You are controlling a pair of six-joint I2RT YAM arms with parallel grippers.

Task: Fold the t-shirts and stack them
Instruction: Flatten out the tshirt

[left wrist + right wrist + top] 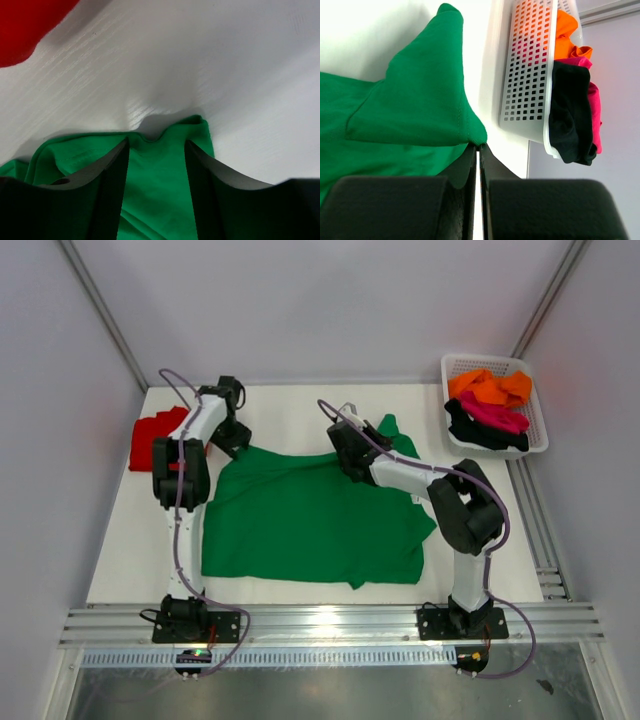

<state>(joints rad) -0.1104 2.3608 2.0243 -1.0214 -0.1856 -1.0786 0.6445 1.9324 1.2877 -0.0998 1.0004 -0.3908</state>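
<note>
Standing half closed, the left claw (157,145) is set over the far left edge of the green t-shirt (155,190), and nothing is held between its fingers (112,170). Just beyond the fingertips a small hump of the hem is raised off the white worktop (240,75). The right claw (478,146) is fully closed, and the corner of a folded green sleeve is pinched at its tips.

The left arm is stretched far forward from its base, with the wrist bent down onto the cloth. The right arm is doubled back at the elbow and is reached inward and forward, low over the shirt.

The rest of the green t-shirt is spread flat on the worktop behind both claws, toward the arm bases. A red t-shirt (152,438) is lying just left of the left claw. Well to the right of the right claw, a white mesh basket (530,75) is loaded with orange (490,387), magenta (495,415) and black (480,432) shirts.
</note>
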